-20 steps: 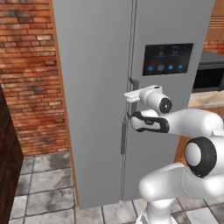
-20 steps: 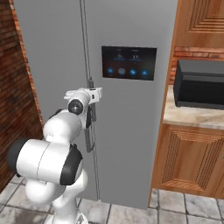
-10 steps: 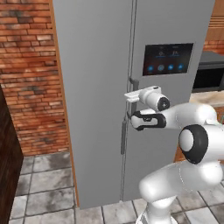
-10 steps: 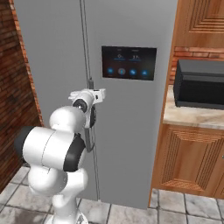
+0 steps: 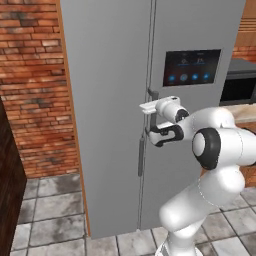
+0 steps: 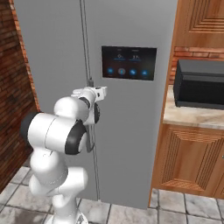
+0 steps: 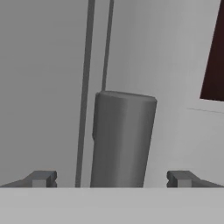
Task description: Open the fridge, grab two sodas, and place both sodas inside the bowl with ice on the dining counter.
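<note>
The fridge (image 5: 110,100) (image 6: 57,52) is tall and grey, and both doors are shut. My gripper (image 5: 149,120) (image 6: 92,94) is at the seam between the doors, level with the top end of the right door's bar handle (image 5: 151,95). In the hand view this handle (image 7: 122,140) rises between my open fingertips (image 7: 41,178), which stand apart from it on both sides. The sodas, the bowl with ice and the dining counter are out of view.
A dark display panel (image 5: 191,66) (image 6: 128,62) sits on the right door. The left door's handle (image 5: 141,157) hangs lower. A brick wall (image 5: 30,75) stands to the left. On the right are a black microwave (image 6: 199,83), the wall counter (image 6: 192,116) and wooden cabinets (image 6: 192,162).
The arm's elbow has risen and swung in toward the fridge. The gripper has stayed by the handle's top end, still open.
</note>
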Robot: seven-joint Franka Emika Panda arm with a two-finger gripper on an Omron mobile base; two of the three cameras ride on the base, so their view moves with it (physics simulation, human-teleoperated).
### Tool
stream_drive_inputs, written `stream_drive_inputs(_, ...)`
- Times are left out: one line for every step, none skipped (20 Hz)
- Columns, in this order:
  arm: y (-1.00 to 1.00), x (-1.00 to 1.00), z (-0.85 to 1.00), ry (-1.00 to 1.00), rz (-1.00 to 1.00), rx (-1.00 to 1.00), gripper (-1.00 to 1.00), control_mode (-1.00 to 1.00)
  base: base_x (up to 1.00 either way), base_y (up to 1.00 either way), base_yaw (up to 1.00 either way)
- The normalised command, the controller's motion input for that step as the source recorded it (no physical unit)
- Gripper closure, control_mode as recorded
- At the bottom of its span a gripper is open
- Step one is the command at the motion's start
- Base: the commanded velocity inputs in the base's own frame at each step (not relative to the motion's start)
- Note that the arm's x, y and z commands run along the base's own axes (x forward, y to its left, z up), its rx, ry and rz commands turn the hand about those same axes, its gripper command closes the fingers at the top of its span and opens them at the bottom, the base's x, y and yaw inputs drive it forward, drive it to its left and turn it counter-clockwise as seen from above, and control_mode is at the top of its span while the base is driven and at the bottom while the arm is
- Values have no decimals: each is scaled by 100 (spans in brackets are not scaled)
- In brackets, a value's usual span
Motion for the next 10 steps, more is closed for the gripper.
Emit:
stream_drive_inputs(0,40,-12,0,0,0,-100,-100,0,0,0)
stream_drive_inputs(0,46,-13,0,0,0,100,-100,0,0,0)
stream_drive_inputs(0,52,-13,0,0,0,100,-100,0,0,0)
stream_drive_inputs(0,53,-12,0,0,0,100,-100,0,0,0)
stream_drive_inputs(0,51,-13,0,0,0,100,-100,0,0,0)
stream_drive_inputs(0,31,-12,0,1,0,100,-100,0,0,0)
stream_drive_inputs(0,1,-7,0,0,-1,100,-100,0,0,0)
stream_drive_inputs(8,0,-12,0,0,-6,100,-100,0,0,0)
stream_drive_inputs(0,-9,-7,0,0,-1,100,-100,0,0,0)
stream_drive_inputs(0,-22,-4,0,-2,0,100,-100,0,0,0)
